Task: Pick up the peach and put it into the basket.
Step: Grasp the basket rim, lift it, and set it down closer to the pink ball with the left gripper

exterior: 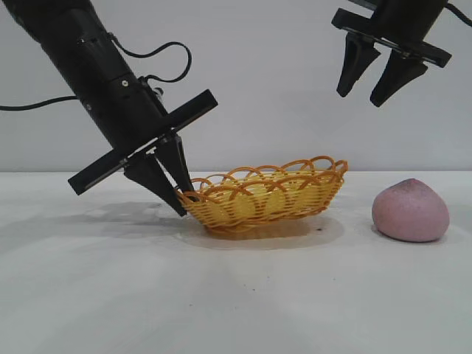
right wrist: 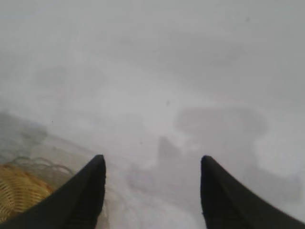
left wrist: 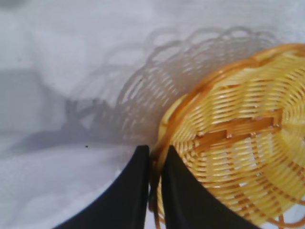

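The pink-mauve peach [exterior: 411, 210] sits on the white table at the right, apart from the basket. The yellow woven basket [exterior: 265, 193] with an orange looped rim stands in the middle, tilted a little. My left gripper [exterior: 184, 200] is shut on the basket's left rim; in the left wrist view the rim [left wrist: 159, 143] runs between its two fingers [left wrist: 156, 151]. My right gripper [exterior: 363, 97] is open and empty, high above the space between basket and peach. In the right wrist view a corner of the basket [right wrist: 19, 191] shows beside the gripper [right wrist: 152, 162]; the peach is out of that view.
The white table [exterior: 110, 295] stretches in front of the basket and the peach. A plain grey wall stands behind.
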Tool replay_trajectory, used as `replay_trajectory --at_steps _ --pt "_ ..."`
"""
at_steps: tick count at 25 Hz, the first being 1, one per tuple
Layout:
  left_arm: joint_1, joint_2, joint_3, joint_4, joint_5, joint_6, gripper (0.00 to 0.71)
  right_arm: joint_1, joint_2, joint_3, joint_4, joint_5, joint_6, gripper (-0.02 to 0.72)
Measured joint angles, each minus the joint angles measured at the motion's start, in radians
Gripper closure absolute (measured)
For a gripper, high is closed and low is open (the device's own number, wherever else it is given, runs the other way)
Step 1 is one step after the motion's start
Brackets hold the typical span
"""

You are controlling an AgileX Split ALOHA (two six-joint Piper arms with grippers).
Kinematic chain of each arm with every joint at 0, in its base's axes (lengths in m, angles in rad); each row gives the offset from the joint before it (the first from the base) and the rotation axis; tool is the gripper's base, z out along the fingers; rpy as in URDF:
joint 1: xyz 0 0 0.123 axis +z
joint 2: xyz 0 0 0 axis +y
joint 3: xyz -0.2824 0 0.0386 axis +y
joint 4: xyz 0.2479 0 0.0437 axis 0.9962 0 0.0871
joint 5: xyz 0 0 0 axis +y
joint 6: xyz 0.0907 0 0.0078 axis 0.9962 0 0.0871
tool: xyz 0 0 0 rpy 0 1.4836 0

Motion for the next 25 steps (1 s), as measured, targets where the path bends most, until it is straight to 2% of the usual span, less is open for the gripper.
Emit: replay_trajectory --at_steps 5,7,10,13,17,23,25 --pt "0.0 0.0 0.0 0.002 0.046 0.0 0.243 0.0 0.0 0.0 0.0 0.0 0.0 0.29" --pt "0.0 -0.007 0.0 0.0 0.048 0.001 0.169 0.0 0.0 0.0 0.0 0.0 0.0 0.29" --pt "0.0 -0.036 -0.004 0.008 0.052 0.02 0.176 0.0 0.0 0.0 0.0 0.0 0.0 0.29" --pt "0.0 -0.084 -0.036 0.087 0.08 0.027 0.176 0.0 0.0 0.0 0.0 0.002 0.0 0.29" --pt "0.0 -0.141 -0.11 0.284 0.177 0.017 0.176 0.0 0.0 0.0 0.0 0.01 0.0 0.29" --pt "0.0 -0.156 -0.244 0.611 0.408 -0.019 0.176 0.0 0.0 0.0 0.0 0.016 0.0 0.29" --pt "0.0 -0.156 -0.279 0.712 0.439 -0.026 0.176 0.0 0.0 0.0 0.0 0.018 0.0 0.29"
